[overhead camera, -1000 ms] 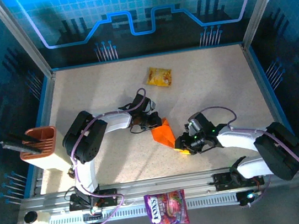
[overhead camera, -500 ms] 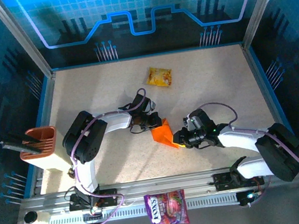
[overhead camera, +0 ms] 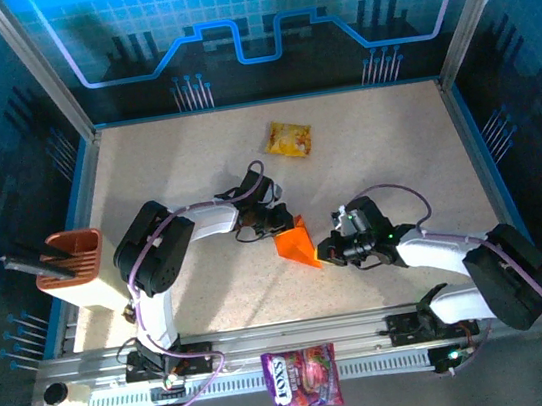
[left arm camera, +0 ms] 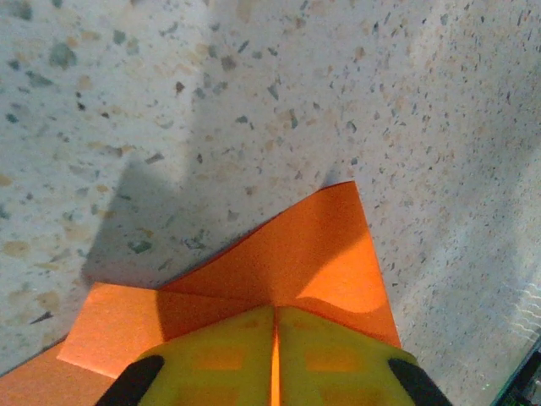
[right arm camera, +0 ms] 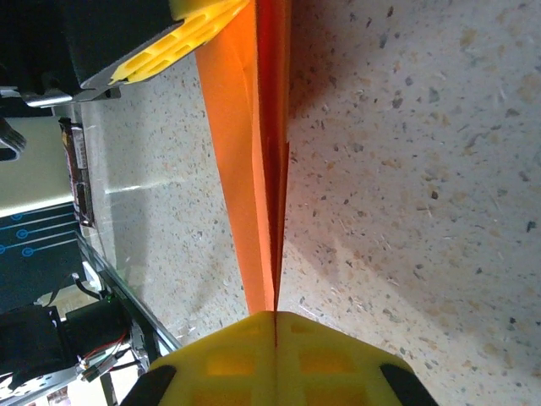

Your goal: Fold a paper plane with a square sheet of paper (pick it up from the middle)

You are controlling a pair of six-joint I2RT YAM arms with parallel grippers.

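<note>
The orange square sheet of paper (overhead camera: 297,243) is folded into a slim, pointed paper plane shape. It stands on edge at the table's middle. My left gripper (overhead camera: 282,224) is shut on its far end. In the left wrist view the yellow pads (left arm camera: 211,355) pinch a crease of the paper (left arm camera: 296,262). My right gripper (overhead camera: 325,253) is shut on the near tip. In the right wrist view the paper (right arm camera: 249,152) runs as a thin blade from my right gripper (right arm camera: 275,317) up to the left gripper's finger (right arm camera: 199,34).
A yellow-orange snack packet (overhead camera: 289,140) lies at the back centre. A purple bag (overhead camera: 303,378) rests on the near rail. An orange-brown holder (overhead camera: 69,257) stands at the left edge. Blue walls (overhead camera: 469,135) bound the speckled table.
My right gripper shut on the paper's near tip. The paper's flaps came together into a narrower wedge. The left gripper stayed in place.
</note>
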